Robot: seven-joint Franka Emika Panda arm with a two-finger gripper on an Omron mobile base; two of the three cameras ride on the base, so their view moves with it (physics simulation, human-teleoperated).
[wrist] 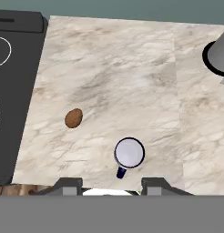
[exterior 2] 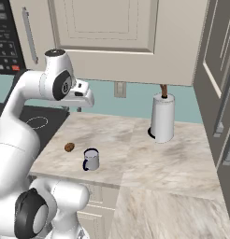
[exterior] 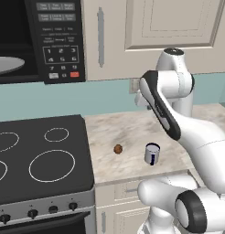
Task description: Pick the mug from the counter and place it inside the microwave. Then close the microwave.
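The mug (exterior: pixel 152 153) (exterior 2: pixel 91 159) (wrist: pixel 129 153), silvery-white with a dark blue handle, stands upright near the front edge of the beige marbled counter (exterior: pixel 114 125) (exterior 2: pixel 149 163) (wrist: pixel 114 73). My gripper (wrist: pixel 111 185) (exterior 2: pixel 75 107) hangs high above the counter, looking straight down, open, with nothing between its fingers. In the hand view the mug lies just above the gap between the fingertips (wrist: pixel 70 184). At the upper left the black microwave (exterior: pixel 57 41) stands open, so that its grey turntable plate (exterior: pixel 4 65) shows inside.
A small brown ball (exterior: pixel 118 149) (exterior 2: pixel 69 147) (wrist: pixel 73 118) lies on the counter left of the mug. The black stovetop (exterior: pixel 36 155) (wrist: pixel 13 91) borders the counter's left. At the back right of the counter stands a paper towel roll (exterior 2: pixel 162 117) (wrist: pixel 218 57).
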